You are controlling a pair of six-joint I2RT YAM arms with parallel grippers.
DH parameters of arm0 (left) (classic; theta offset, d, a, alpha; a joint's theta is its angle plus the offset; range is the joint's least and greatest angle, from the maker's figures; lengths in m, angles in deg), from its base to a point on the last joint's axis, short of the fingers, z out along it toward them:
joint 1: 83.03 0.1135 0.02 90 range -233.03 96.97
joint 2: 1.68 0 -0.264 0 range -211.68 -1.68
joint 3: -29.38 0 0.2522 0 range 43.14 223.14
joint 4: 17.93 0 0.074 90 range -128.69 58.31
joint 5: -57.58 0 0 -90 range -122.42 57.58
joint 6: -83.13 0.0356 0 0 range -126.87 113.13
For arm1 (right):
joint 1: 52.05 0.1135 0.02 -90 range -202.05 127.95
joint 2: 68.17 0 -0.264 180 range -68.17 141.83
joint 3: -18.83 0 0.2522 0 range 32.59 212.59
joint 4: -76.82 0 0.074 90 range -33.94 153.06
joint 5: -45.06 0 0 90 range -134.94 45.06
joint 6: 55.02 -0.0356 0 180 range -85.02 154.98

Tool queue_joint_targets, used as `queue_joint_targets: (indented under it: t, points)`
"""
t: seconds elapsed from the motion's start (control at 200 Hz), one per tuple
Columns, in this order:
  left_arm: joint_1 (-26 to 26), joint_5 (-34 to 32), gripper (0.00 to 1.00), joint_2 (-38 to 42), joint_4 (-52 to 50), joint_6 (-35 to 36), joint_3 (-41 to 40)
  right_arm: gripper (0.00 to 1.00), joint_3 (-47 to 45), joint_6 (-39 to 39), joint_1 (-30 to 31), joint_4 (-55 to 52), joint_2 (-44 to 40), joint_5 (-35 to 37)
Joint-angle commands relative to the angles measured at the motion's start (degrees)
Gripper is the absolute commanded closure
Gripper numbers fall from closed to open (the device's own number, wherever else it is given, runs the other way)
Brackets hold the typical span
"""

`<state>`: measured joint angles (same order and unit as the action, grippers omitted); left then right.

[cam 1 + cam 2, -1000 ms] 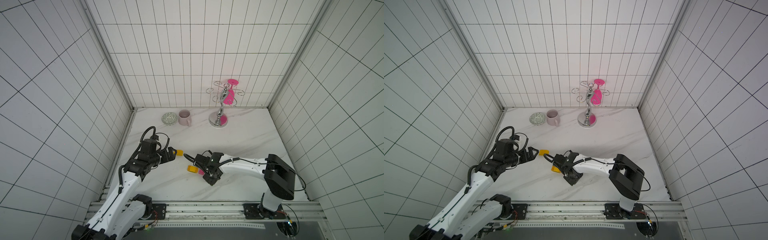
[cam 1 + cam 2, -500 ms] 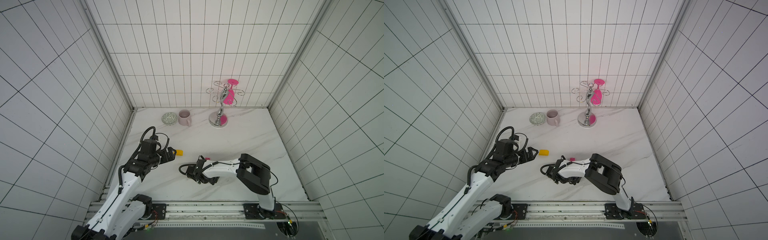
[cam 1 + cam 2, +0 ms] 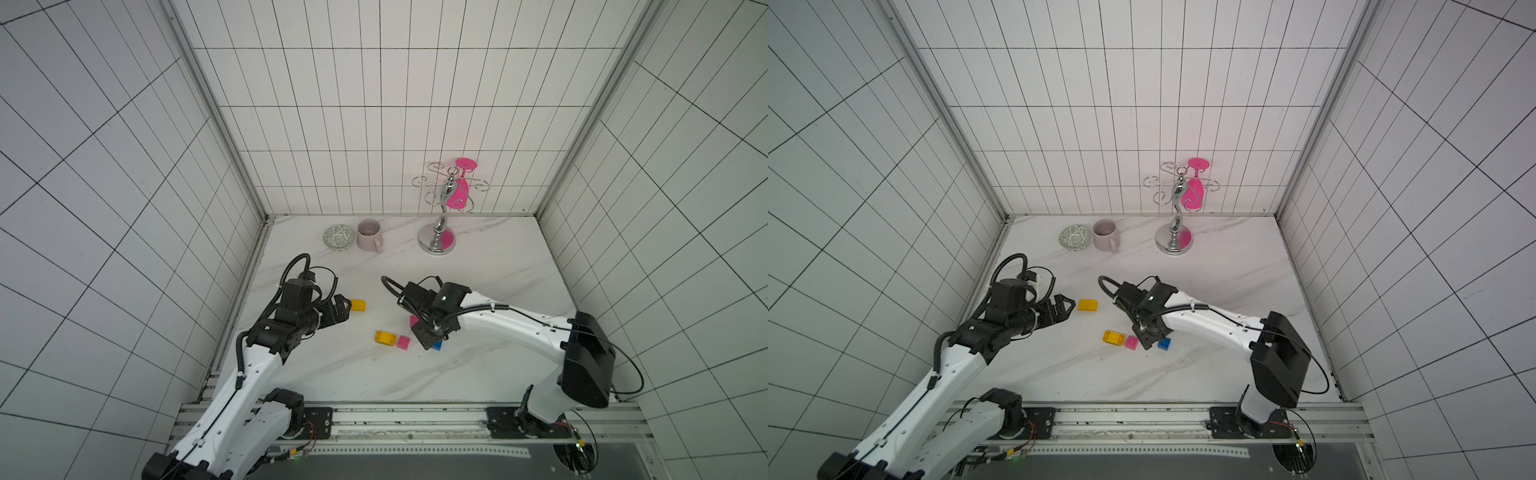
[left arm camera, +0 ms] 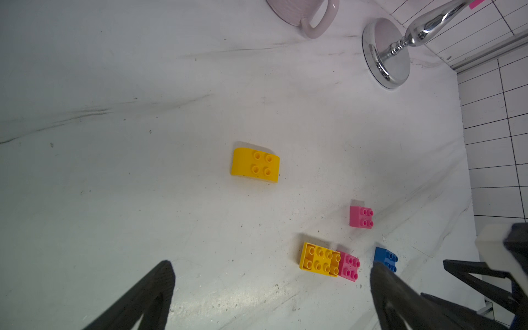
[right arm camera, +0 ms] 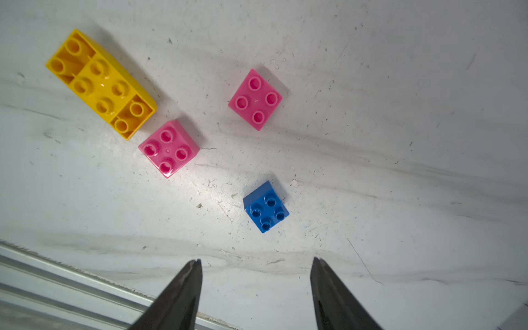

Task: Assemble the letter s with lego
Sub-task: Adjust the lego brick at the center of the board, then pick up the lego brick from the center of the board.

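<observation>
The right claw (image 5: 255, 261) stands spread and empty over the desk (image 5: 400, 143). The blue cube (image 5: 265, 207) lies just ahead of its tips. Beyond, the nearer pink cube (image 5: 168, 148) sits just beside the long yellow brick (image 5: 100, 83), and the farther pink cube (image 5: 255, 99) lies apart. The left claw (image 4: 271, 265) gapes wide and empty, with the rounded yellow brick (image 4: 255, 165) ahead of it.

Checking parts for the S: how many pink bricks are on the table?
2. One pink brick lies beside the long yellow brick; the other pink brick sits apart, near the blue brick. None seems hidden.
</observation>
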<state>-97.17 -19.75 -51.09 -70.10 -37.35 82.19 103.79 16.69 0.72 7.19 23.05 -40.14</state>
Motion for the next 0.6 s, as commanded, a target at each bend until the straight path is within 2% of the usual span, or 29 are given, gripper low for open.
queue_joint_targets:
  t: [0.0, 0.06, 0.275, 0.595]
  points:
    - [0.07, -0.73, 0.01, 0.72, 0.27, -0.19, 0.68, 0.37, -4.65, 8.34, -5.00, 0.91, -0.16, -14.91]
    - [0.07, -0.47, 0.01, 0.72, 0.44, -0.19, 0.61, 0.36, -5.63, 10.17, -5.91, 1.08, 0.05, -16.99]
    - [0.07, -0.32, 0.01, 0.46, 0.71, -0.04, 0.50, 0.36, -6.00, 12.80, -6.28, 2.59, 4.81, -16.07]
    - [0.07, -0.34, 0.01, 0.45, 0.80, 0.11, 0.42, 0.36, -5.03, 13.97, -7.13, 3.66, 9.45, -10.08]
